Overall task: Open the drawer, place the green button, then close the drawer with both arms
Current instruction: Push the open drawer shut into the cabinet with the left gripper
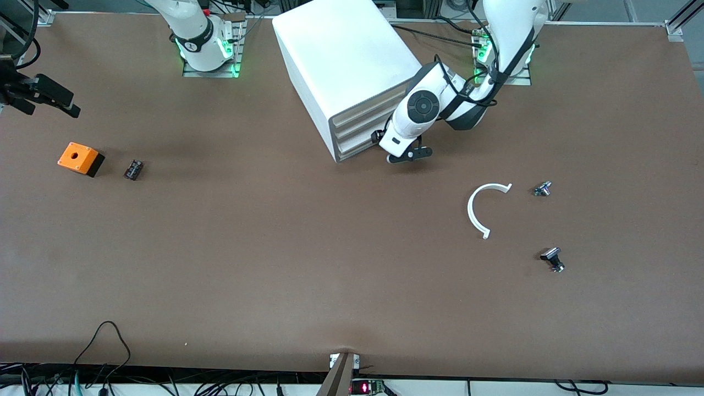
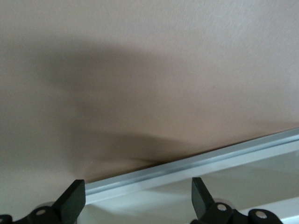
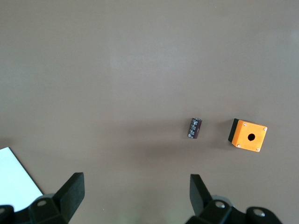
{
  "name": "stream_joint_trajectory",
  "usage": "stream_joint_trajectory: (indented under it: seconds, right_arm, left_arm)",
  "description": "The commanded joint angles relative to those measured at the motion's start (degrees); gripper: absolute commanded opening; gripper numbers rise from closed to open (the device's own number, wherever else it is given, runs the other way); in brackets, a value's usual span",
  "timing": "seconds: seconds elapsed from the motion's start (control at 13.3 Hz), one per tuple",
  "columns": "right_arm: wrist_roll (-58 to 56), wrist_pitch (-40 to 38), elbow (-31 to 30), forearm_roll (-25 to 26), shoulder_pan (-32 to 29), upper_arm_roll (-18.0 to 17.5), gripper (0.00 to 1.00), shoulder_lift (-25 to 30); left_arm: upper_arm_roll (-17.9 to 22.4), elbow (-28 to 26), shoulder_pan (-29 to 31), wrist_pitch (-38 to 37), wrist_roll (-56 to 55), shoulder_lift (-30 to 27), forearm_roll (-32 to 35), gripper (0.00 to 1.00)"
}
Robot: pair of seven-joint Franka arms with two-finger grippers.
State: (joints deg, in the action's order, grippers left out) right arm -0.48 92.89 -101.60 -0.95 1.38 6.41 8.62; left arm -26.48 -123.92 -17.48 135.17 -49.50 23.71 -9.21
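Note:
The white cabinet (image 1: 346, 60) stands at the back middle of the table, and its three drawers look shut. My left gripper (image 1: 404, 157) is low in front of the lower drawer (image 1: 360, 146), at the end toward the left arm. In the left wrist view the left gripper (image 2: 138, 198) is open, with its fingers (image 2: 74, 196) to either side of the drawer's pale edge (image 2: 187, 168). The green-capped button (image 1: 542, 189) lies on the table toward the left arm's end. My right gripper (image 1: 66, 105) is open and empty, up in the air at the right arm's end; it also shows in the right wrist view (image 3: 135, 196).
An orange box with a hole (image 1: 80, 158) (image 3: 248, 136) and a small black part (image 1: 133, 169) (image 3: 194, 128) lie below the right gripper. A white curved strip (image 1: 477, 212) lies near the button, and a black-and-silver part (image 1: 553, 258) lies nearer the camera.

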Motion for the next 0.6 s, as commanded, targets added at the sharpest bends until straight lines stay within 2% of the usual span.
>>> stream_joint_trajectory:
  seconds: [0.0, 0.15, 0.23, 0.53]
  right_arm:
    - [-0.66, -0.25, -1.5, 0.68, -0.15, -0.08, 1.0, 1.58]
    - [-0.58, -0.52, -1.41, 0.68, -0.15, 0.01, 1.0, 1.67]
    - [-0.66, -0.52, -1.5, 0.68, -0.15, 0.18, 1.0, 1.49]
    - [-0.49, -0.08, -1.5, 0.51, -0.24, 0.71, 1.0, 0.52]
  left_arm:
    - [-0.68, -2.46, 0.08, -2.71, 0.19, -2.09, -0.81, 1.0]
    - [-0.59, -2.29, 0.34, -2.81, 0.28, -2.18, -0.73, 1.0]
    - [-0.51, -1.77, 1.3, -2.81, 0.19, -4.09, -0.73, 1.0]
    - [-0.24, 1.39, 8.15, -1.84, 0.28, -9.37, -0.2, 1.0]
